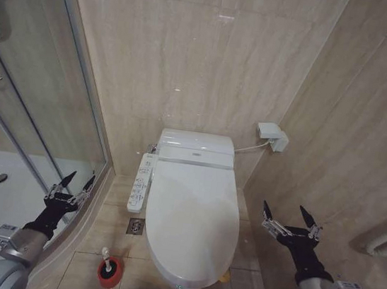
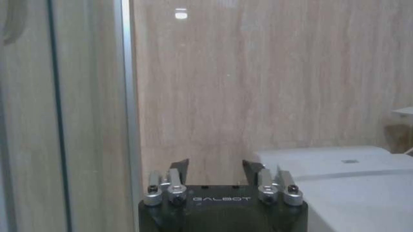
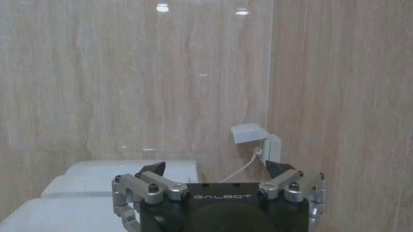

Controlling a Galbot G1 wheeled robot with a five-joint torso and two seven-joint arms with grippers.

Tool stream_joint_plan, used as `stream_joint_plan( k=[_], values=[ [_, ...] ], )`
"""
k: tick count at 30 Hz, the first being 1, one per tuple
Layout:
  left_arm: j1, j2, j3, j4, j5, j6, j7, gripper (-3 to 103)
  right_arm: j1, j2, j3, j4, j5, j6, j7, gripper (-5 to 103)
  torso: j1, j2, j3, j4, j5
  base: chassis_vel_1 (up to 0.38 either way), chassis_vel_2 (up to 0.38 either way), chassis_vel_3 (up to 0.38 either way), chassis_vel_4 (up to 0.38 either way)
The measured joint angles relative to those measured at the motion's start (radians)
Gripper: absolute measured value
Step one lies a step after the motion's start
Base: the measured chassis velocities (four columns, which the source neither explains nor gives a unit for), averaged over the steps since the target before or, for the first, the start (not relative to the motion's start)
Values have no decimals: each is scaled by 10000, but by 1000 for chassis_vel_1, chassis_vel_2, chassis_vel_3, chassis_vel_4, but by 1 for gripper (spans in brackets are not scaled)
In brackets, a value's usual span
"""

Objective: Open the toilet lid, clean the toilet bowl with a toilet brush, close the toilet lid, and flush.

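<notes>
Centre-frame, shut toilet lid point(image 1: 191, 215) runs lengthwise btwn both spread-open grippers, left gripper point(image 1: 70, 187) & right gripper point(image 1: 291, 218) about equally near.

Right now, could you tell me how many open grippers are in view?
2. The left gripper hovers open beside the shower glass, left of the closed toilet lid. The right gripper hovers open to the lid's right, near the side wall.
</notes>
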State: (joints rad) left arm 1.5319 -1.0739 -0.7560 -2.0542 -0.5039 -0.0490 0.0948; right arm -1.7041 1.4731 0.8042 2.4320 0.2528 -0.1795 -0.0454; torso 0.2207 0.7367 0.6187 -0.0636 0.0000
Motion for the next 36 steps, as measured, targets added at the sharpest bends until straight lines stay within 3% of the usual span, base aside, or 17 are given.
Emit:
stream_joint_plan(
  k=[5, 6, 13, 14, 20, 21, 26, 36],
  values=[
    [-313, 241, 179, 262, -37, -71, 72, 58, 0, 0, 0, 0, 0, 0, 0, 100, 0, 0, 0, -3, -2, 0, 0, 0, 0],
    [-405, 311, 190, 361, -66, -92, 65, 42, 0, 0, 0, 1, 0, 0, 1, 100, 0, 0, 0, -2, -1, 0, 0, 0, 0],
    [-1118, 847, 299, 1266, -493, -590, 308, 42, 0, 0, 0, 0, 0, 0, 1, 100, 0, 0, 0, -2, 0, 0, 0, 0, 0],
    [-1244, 944, 343, 1451, -555, -650, 346, 19, 0, 0, 0, 0, 0, 0, 1, 100, 0, 0, 0, -3, -1, 0, 0, 0, 0],
    [-2005, 1354, 726, 2699, -892, -903, 595, 19, 0, 0, 1, 0, 0, 0, 2, 100, 0, 1, 0, -3, 0, 0, 0, 0, 0],
    [-2229, 1435, 835, 3054, -953, -944, 657, 0, 0, 0, 1, 0, 0, 0, 2, 100, -1, 1, 0, -3, -1, 0, 0, 0, 0],
    [-2897, 1661, 1178, 3972, -1311, -978, 753, 0, -1, 0, -1, 1, 0, 0, -4, 100, 0, 1, 0, -1, -1, 0, 0, 0, 0],
    [-5459, 2335, 2783, 6095, -1343, -1345, 1336, 0, 0, 0, 0, 0, 0, 0, 2, 100, 0, 1, 0, -6, 1, 0, 0, 0, 0]
  ],
)
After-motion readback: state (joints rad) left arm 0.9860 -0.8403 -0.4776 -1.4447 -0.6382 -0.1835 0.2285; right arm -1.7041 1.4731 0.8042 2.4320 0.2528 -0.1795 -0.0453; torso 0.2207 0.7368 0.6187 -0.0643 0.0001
